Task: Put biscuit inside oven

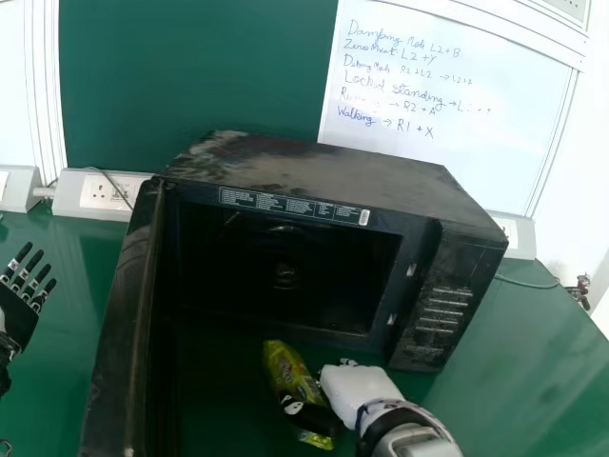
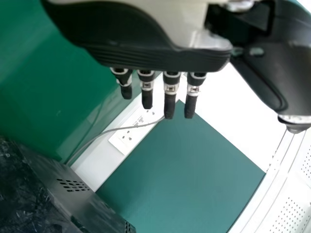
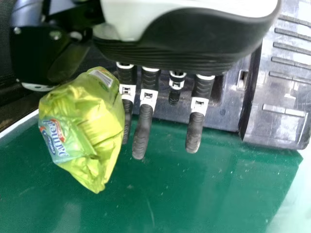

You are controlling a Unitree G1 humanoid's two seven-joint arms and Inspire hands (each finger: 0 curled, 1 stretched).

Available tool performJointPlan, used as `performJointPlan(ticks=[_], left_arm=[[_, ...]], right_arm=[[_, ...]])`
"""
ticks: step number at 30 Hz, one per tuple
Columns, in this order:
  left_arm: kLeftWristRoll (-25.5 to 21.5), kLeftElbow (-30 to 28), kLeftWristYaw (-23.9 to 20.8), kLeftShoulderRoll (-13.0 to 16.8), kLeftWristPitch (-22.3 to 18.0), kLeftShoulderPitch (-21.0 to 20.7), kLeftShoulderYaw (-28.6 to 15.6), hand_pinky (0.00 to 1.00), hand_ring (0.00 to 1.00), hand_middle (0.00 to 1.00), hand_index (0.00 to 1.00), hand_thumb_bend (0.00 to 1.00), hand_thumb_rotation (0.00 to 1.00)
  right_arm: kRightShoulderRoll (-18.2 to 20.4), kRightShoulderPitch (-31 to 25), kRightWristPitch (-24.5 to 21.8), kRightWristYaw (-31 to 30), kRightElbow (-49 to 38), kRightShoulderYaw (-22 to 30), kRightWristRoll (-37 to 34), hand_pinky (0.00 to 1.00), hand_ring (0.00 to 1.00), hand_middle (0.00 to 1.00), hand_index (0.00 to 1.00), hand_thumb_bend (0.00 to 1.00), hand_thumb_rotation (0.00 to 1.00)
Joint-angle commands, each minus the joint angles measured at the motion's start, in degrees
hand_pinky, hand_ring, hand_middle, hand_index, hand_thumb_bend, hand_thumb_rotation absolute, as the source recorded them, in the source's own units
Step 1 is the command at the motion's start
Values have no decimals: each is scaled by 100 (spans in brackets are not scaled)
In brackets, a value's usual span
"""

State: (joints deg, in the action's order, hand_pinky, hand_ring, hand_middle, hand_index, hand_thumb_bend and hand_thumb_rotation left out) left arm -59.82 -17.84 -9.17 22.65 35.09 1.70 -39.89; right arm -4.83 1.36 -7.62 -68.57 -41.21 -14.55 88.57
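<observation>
The yellow-green biscuit packet (image 1: 285, 369) is in front of the black oven (image 1: 333, 181), whose door stands open on the left. My right hand (image 1: 357, 386) is at the packet's right side, with its dark thumb across the packet's lower part. In the right wrist view the packet (image 3: 85, 126) is pinched between the thumb and the nearest fingers of my right hand (image 3: 142, 131); the other fingers extend beside it. My left hand (image 1: 17, 305) is left of the oven door, fingers spread. The left wrist view shows my left hand (image 2: 170, 99) holding nothing.
The oven door (image 1: 128, 324) reaches toward the front left over the green table (image 1: 533, 381). A wall socket strip (image 1: 105, 193) with a cable runs behind the table. The oven's control panel (image 1: 442, 309) is on its right front. A whiteboard (image 1: 457, 105) hangs behind.
</observation>
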Motion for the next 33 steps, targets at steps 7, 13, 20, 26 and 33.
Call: performJointPlan(ticks=[7, 13, 20, 26, 33], left_arm=[[-84, -112, -131, -39, 63, -53, 27, 100, 100, 98, 95, 43, 26], [-46, -98, -71, -18, 48, -38, 37, 100, 100, 99, 97, 43, 26], [-68, -92, -72, -29, 52, -32, 28, 100, 100, 100, 100, 43, 25], [-72, -94, -32, -28, 37, -30, 30, 100, 100, 100, 100, 43, 24], [-56, -65, -4, -29, 33, -26, 29, 100, 100, 100, 100, 44, 25]], right_arm=[[27, 404, -58, 4, -5, 218, -74, 43, 45, 43, 53, 52, 0], [56, 572, -108, 73, 16, 304, -97, 52, 52, 52, 46, 53, 0], [94, 837, -205, 93, 118, 364, 2, 39, 42, 44, 53, 53, 0], [68, 1020, -257, 256, 217, 416, 35, 28, 32, 43, 51, 53, 0], [67, 1296, -357, 434, 410, 483, 23, 24, 28, 47, 49, 53, 0]])
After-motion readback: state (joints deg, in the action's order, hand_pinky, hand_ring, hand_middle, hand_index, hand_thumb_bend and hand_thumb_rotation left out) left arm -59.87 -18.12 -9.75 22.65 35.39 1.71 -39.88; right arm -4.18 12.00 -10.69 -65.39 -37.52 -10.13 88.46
